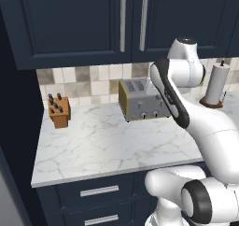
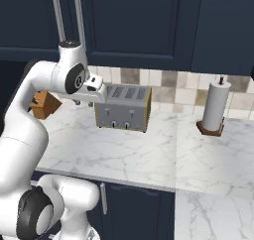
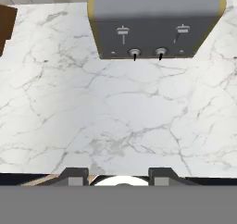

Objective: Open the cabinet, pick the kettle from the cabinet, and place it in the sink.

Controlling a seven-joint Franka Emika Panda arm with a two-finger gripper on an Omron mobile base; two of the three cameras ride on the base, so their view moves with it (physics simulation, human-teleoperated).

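Cabinet doors: the cabinet [image 1: 133, 19] is sitting closed above the toaster [image 1: 142, 100], both silver bar handles side by side at the seam; nothing is being opened yet.
Kettle: it is presumably waiting behind those closed doors; the frames are not showing it.
Sink: not appearing near the toaster, so judging its place is not possible here.
Progress: by my reading, the task is only beginning; opening, picking and placing are all remaining.
Pincer: the pincer [image 3: 119, 174] is hanging above the countertop [image 1: 102, 141] in front of the toaster, its two tips standing apart and grasping nothing.
Arm: it is reaching low, well below the handles.
Surroundings: a knife block [image 1: 59, 110] is standing left of the toaster, a paper towel roll [image 2: 216, 110] right of it.
Obstacles: the toaster is sitting directly beneath the doors; the rising arm should be clearing it, I judge.
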